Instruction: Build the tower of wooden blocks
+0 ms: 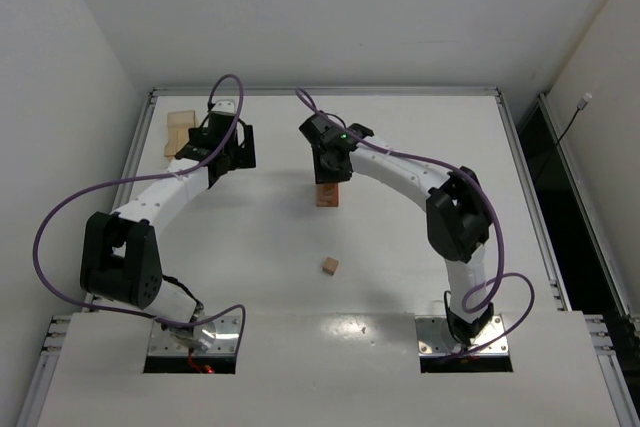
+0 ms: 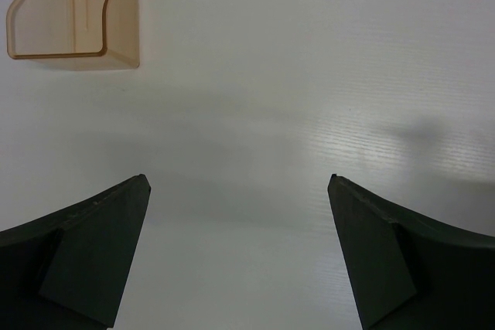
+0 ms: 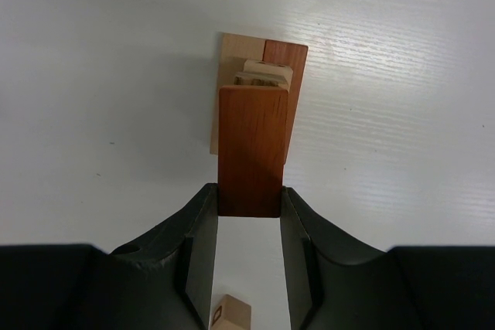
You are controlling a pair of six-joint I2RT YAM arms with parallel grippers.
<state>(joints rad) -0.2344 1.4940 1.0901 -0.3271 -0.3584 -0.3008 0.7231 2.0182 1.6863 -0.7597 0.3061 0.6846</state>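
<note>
Dark fingers (image 3: 197,229) of the right hand (image 3: 249,199) are partly closed and clamp a reddish-brown bar (image 3: 251,144) by its sides. The bar reaches out past the fingertips, directly over the tower (image 1: 329,194). From the wrist view, the tower shows a pale block and a reddish one side by side with a small pale piece above them. Whether the bar already rests on the stack cannot be told. The tower stands near the middle of the white bench (image 1: 420,127), under the right arm's wrist. A loose cube (image 1: 330,266) with a dark mark on one face lies apart from the tower, nearer the arm bases. The left hand (image 2: 238,183) hangs over bare bench with its fingers spread wide and nothing between them. A pale tray (image 1: 178,134) lies just beside it, toward the far left corner.
</note>
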